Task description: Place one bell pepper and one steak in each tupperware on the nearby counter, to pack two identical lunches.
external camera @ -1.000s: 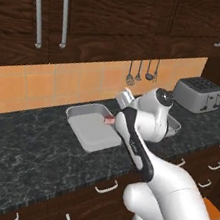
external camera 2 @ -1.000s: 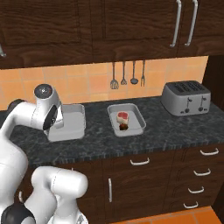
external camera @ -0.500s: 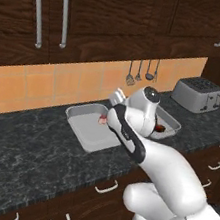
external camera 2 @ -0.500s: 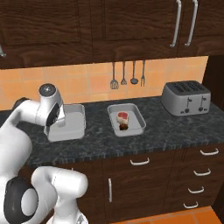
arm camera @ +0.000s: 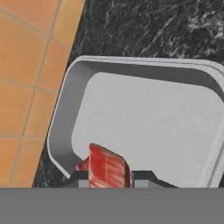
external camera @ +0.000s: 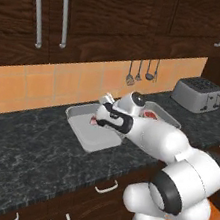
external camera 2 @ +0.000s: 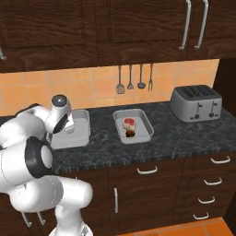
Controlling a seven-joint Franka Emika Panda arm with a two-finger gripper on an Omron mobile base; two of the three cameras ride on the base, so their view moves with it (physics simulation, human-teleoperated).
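Bent low and reaching forward over the dark surface point(external camera: 20, 142), the arm holds its gripper point(arm camera: 108, 177) above the left tupperware point(arm camera: 65, 109), jaws clenched on what looks like a steak point(arm camera: 106, 166).

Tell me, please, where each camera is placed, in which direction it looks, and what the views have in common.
Left base view: behind the arm's left, looking down at the counter; arm at right, claw holding a steak.
Right base view: behind the arm's right; arm at left.
Hand view: on the hand, looking into the empty tupperware.
Shared: both base views show the toaster and filled tupperware.
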